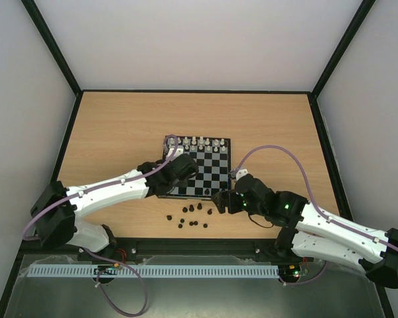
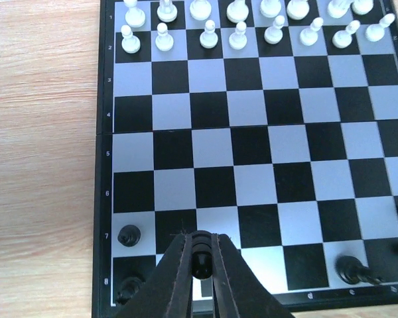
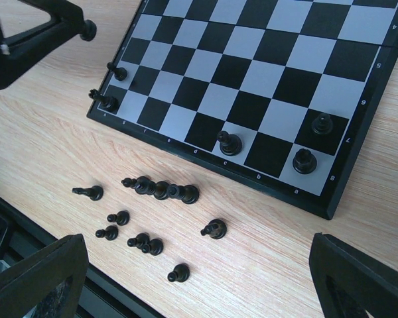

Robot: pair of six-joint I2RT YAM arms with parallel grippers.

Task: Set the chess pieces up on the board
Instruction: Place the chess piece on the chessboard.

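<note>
The board (image 1: pixel 209 173) lies mid-table, and it also shows in the left wrist view (image 2: pixel 252 126) and the right wrist view (image 3: pixel 252 73). My left gripper (image 1: pixel 188 167) is shut on a black chess piece (image 2: pixel 201 257) and holds it over the board's near left corner area; it shows in the right wrist view too (image 3: pixel 87 30). A few black pieces stand on the near rows (image 3: pixel 229 143), (image 3: pixel 304 160), (image 2: pixel 129 234). Several loose black chess pieces (image 3: pixel 160 190) lie on the table in front of the board (image 1: pixel 192 215). My right gripper (image 3: pixel 196 265) is open and empty above them (image 1: pixel 219 201).
White pieces (image 2: pixel 239 30) fill the board's two far rows (image 1: pixel 196 142). A dark rail (image 1: pixel 199 245) runs along the table's near edge, close to the loose pieces. Black frame posts stand at the far table corners.
</note>
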